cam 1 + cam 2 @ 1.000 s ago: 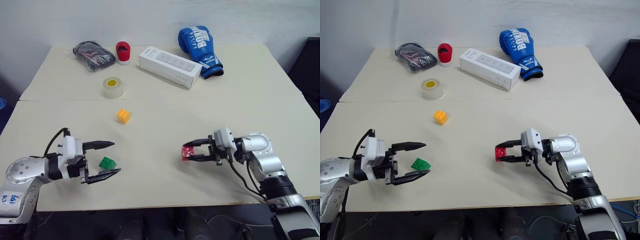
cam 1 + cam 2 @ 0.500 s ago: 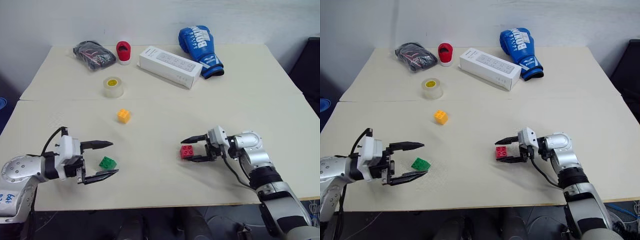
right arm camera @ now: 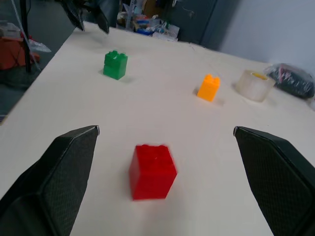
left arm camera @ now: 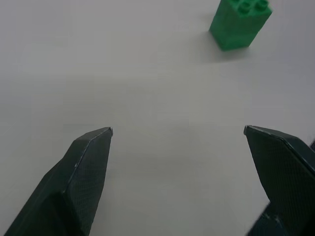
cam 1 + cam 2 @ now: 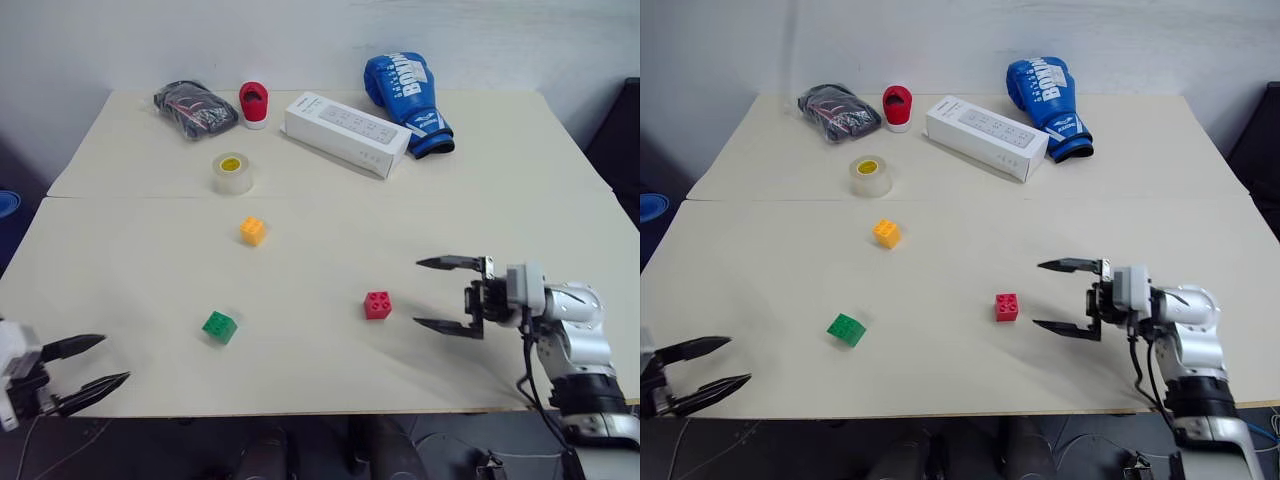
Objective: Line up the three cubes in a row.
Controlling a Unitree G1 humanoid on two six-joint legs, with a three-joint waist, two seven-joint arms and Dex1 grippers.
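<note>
Both arms had drawn back: the right gripper [image 5: 447, 295] had let go of the red cube [image 5: 377, 305], its jaws now wide apart just right of it, and the left gripper [image 5: 86, 365], jaws also apart, sat at the lower left, well clear of the green cube [image 5: 219, 326]. With the orange-yellow cube [image 5: 252, 230] still up toward centre, a clumsy reach could knock one out of line. The pale table [image 5: 320, 215] also carried a tape roll [image 5: 231, 172], white box [image 5: 347, 132] and blue boxing glove [image 5: 408, 87] along the top of the frame, near a plain wall.

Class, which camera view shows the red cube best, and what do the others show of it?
The right wrist view: the red cube stands large and unobstructed between the open right gripper fingers. Both eye views show it small on the table, clear of that gripper.
</note>
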